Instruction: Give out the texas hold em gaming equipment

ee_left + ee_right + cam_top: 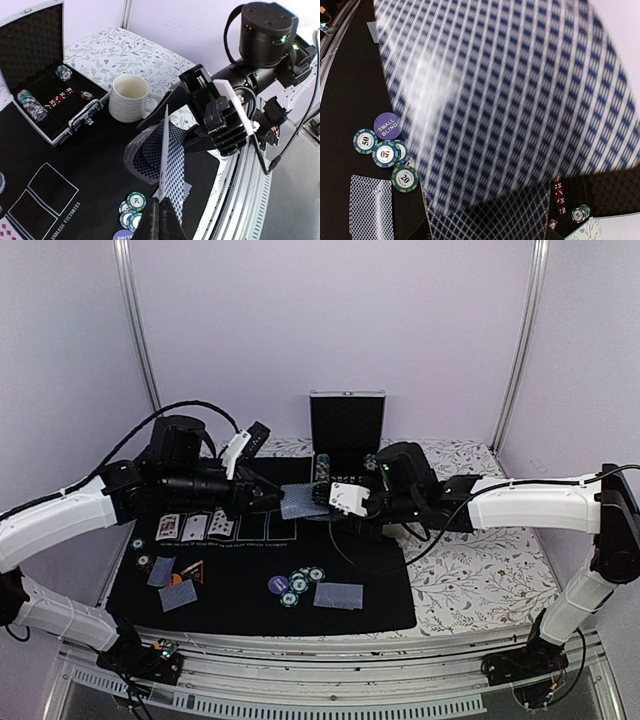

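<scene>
Pinching card (164, 150) edge-on, left gripper (160, 217) pressed together; card's long axis runs straight toward right gripper (322, 498), clamped on deck (145, 160) just beyond.

My left gripper (160, 205) pinches a card (164, 150). My right gripper (324, 498), facing it over the mat (380, 602), clasps the deck (176, 167).

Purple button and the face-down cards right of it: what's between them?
A small cluster of green-and-white chips sits between the purple button and the cards; the top view shows it.
</scene>
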You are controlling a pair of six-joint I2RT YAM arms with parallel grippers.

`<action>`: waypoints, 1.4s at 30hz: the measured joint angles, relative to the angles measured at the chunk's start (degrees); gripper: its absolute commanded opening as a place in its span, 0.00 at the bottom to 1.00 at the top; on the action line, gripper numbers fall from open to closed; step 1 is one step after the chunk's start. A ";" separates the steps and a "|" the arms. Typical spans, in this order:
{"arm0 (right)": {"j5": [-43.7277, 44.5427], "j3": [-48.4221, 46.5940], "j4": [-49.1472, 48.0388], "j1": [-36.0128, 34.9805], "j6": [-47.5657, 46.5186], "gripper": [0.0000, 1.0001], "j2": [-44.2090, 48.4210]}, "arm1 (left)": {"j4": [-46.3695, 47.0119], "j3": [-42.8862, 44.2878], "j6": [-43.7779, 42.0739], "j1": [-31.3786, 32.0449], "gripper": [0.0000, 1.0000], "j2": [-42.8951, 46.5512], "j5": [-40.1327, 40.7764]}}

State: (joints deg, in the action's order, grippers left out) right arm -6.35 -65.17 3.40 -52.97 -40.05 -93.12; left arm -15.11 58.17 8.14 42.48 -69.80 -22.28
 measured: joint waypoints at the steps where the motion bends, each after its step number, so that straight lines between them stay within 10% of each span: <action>1: 0.00 0.15 0.00 0.15 0.07 0.43 0.00 | -0.31 0.00 -0.09 -0.46 0.00 0.59 -0.13; 17: 0.02 0.70 0.02 0.24 0.22 0.42 0.81 | -17.16 8.50 -3.91 -17.66 0.00 -2.10 9.31; 26: 0.00 0.72 0.00 0.22 1.22 0.42 1.38 | 10.64 -23.74 31.15 -16.41 0.00 -1.62 14.95; 42: 0.02 0.74 0.02 0.11 1.84 0.42 1.92 | 52.65 -37.27 68.06 -10.38 0.00 -15.19 37.75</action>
State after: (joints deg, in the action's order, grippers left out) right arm -6.33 -64.42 3.42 -52.86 -38.22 -91.20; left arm 37.54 20.91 76.20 32.10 -84.99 15.46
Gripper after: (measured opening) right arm 0.422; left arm 0.005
